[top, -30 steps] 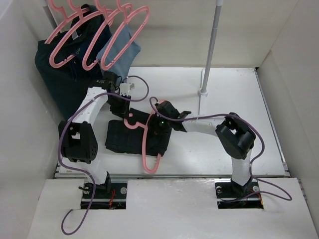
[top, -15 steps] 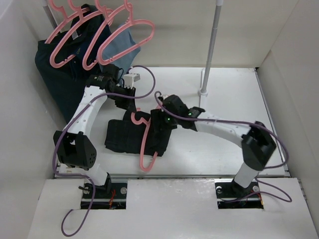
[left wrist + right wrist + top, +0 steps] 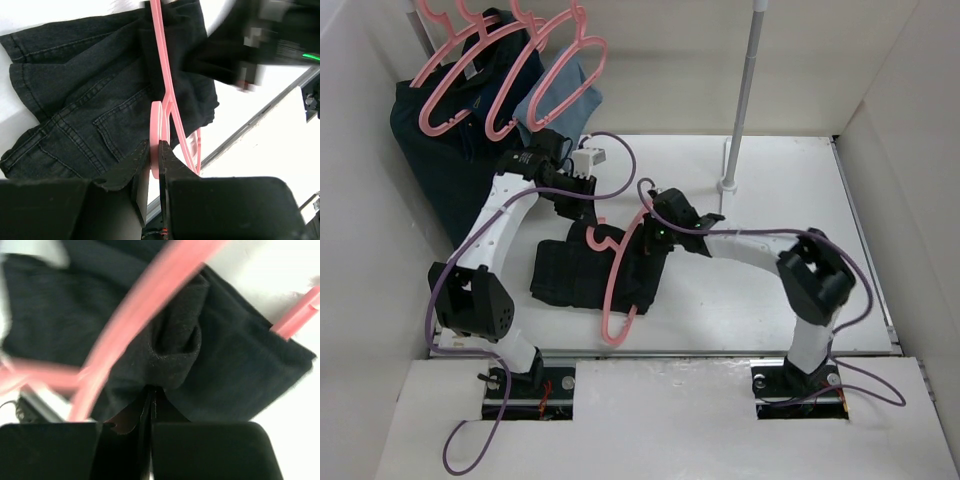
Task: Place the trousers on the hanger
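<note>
We judge the job about half done. The trousers [image 3: 570,275] lie folded on the table [image 3: 770,290], near-left of the pole [image 3: 740,100]. The hanger [image 3: 613,290] crosses their pole-side end. The left pincer [image 3: 155,160] is clamped on the hanger's hook end and the right pincer [image 3: 151,400] pinches trouser cloth. Draping over the bar remains.

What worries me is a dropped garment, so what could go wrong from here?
The left gripper clamps only the thin hook of the hanger, so the hanger may twist or slip under load. The right gripper pinches just a small fold of the trousers; the cloth might pull free or drag the folded pile along. Both grippers sit close together over the trousers, so they could bump.
</note>
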You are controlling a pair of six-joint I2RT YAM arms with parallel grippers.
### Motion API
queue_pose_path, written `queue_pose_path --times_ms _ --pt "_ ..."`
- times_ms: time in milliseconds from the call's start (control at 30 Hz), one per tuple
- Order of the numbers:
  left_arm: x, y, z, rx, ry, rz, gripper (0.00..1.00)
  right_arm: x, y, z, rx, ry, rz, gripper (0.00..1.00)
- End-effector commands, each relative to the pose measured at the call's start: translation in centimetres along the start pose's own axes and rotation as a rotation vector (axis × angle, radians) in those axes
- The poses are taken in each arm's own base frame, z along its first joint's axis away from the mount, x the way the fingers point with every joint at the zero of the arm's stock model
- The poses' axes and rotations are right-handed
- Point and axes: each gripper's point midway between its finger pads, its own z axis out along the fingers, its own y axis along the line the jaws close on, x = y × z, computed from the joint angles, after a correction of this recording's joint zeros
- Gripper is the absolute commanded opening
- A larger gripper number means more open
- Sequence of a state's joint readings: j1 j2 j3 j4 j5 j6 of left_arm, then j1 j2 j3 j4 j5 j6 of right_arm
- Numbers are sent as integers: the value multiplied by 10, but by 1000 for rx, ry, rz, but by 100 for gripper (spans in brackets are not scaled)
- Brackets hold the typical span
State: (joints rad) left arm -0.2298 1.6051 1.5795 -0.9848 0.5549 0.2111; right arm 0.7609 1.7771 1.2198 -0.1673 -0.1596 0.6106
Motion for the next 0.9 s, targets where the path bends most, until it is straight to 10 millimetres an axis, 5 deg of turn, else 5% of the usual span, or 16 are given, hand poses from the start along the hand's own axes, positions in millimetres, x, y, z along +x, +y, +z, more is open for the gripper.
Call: queue_pose_path --times_ms 0,133,200,333,433,533,567,633,700,867 --pt "-8 -19 -18 25 -61 52 0 -25 25 29 -115 -46 45 0" --pt "-9 -34 -20 89 -71 77 0 -7 23 69 -179 15 108 0" --pt "-12 -43 -20 112 -77 107 0 0 40 77 -231 43 87 0" --pt "-8 -59 -19 167 -71 140 0 1 52 59 -247 22 49 0" --pt "-5 -62 -16 174 -59 143 0 8 35 39 -209 12 65 0" --pt "-7 -56 -15 142 -62 133 0 -5 38 1 -212 -57 52 31" --pt "-7 -55 -15 131 -61 133 0 -4 37 -13 -206 -72 41 50" --pt "-9 -52 -14 112 -69 121 0 1 40 -26 -206 -74 7 64" --pt "-9 -49 -11 103 -60 116 0 13 44 -33 -193 -47 -44 72" --pt "-13 -50 -13 102 -75 116 0 27 55 -32 -182 16 -96 74"
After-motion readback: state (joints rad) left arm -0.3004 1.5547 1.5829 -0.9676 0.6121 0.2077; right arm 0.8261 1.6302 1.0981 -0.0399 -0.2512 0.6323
